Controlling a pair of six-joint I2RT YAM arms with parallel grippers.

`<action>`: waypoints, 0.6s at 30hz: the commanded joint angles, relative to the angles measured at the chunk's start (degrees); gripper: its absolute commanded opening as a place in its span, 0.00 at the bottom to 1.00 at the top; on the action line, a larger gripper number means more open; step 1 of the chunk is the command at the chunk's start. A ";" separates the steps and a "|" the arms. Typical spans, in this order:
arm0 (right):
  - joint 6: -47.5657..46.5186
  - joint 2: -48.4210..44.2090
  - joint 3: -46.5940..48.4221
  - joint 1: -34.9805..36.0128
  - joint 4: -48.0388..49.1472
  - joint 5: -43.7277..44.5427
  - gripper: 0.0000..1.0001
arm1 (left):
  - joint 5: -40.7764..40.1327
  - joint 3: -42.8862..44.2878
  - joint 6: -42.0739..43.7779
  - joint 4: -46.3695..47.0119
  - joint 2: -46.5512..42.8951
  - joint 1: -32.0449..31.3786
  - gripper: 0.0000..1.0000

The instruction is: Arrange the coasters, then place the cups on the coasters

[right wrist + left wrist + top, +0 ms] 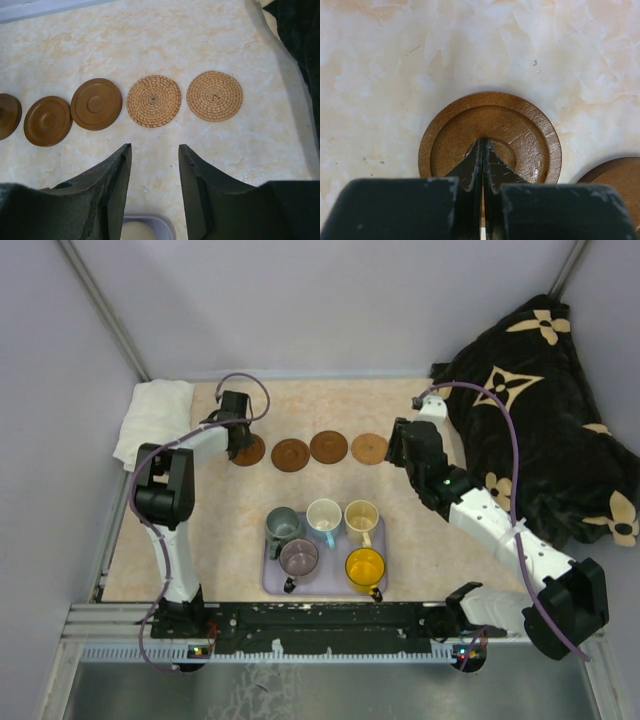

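Coasters (291,454), top view: four on show, strung in a row along the table's (200,540) far edge, three dark and one tan.
Cups (324,517), top view: all five huddle on the lavender tray (272,586) at the near edge, well apart from that row.
Left gripper (238,447), top view: down over the row's left-end disc.
Right gripper (400,452), top view: hangs at the row's right end, just beside the tan disc.
Left gripper (483,142), left wrist view: fingers pressed together, tips over the centre of a dark coaster (520,130); whether they touch it, cannot tell.
Right gripper (155,150), right wrist view: fingers apart, nothing between them. Beyond them lie five discs in line, three of dark wood (96,103) and two of woven tan (153,101) at the right end.
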 commanded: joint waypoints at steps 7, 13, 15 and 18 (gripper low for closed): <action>1.12 -0.35 0.87 -0.29 0.62 -0.69 0.43 | 2.06 1.72 1.02 1.85 -0.79 0.41 0.00; 1.38 -1.56 0.22 -0.27 0.25 -0.78 0.43 | 3.38 1.27 2.02 2.40 -5.08 0.41 0.00; 1.47 -2.00 0.01 -0.26 0.09 -0.82 0.43 | 3.94 1.13 2.36 2.55 -6.73 0.40 0.00; 1.64 -2.73 -0.48 -0.24 -0.19 -0.46 0.43 | 6.25 0.91 2.77 2.30 -8.38 0.33 0.03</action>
